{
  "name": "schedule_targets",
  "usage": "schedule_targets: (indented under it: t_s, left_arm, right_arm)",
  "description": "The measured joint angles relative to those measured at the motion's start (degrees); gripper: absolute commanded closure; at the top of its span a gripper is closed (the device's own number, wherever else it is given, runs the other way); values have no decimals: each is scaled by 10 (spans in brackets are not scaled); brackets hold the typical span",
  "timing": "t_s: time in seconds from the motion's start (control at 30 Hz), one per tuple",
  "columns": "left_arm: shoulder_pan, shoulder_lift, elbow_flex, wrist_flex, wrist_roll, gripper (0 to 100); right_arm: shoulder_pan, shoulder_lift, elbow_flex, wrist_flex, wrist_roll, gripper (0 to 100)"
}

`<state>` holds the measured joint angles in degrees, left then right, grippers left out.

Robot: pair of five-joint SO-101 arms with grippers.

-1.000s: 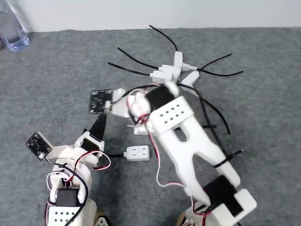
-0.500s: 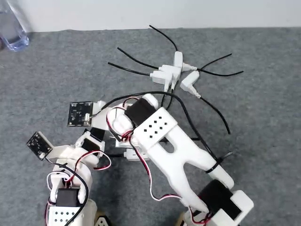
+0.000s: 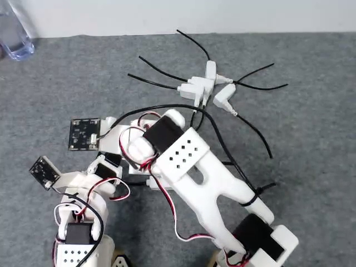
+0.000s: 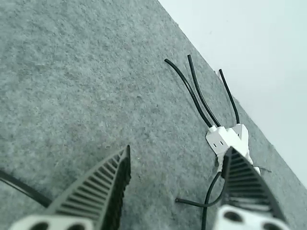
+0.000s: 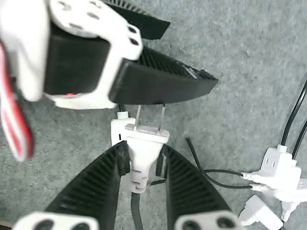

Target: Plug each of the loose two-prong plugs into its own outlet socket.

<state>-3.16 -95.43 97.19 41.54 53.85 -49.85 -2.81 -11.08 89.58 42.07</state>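
Observation:
My right gripper is shut on a white two-prong plug, prongs facing away from the wrist. Just behind the plug lies a white outlet socket on the grey mat. The left gripper hangs close over the prongs, black fingers apart. In the left wrist view the left gripper is open with nothing between its fingers. In the high view the right arm lies across the socket beside the left gripper. A cluster of white plugs and sockets with black cords lies farther back, one loose plug next to it.
A clear bottle stands at the back left corner. Black cords fan out from the cluster across the back of the mat. A white wall borders the far edge.
The right arm has swung left and toward the front with the plug, away from the cluster, and now covers the socket beside the left gripper. The left arm has kept still.

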Motion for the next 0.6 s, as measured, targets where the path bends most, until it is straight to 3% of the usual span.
schedule_targets:
  t_s: [0.6]
  left_arm:
    - [0, 0, 0, 0, 0, 706]
  right_arm:
    - [-1, -15, -3, 4, -9, 991]
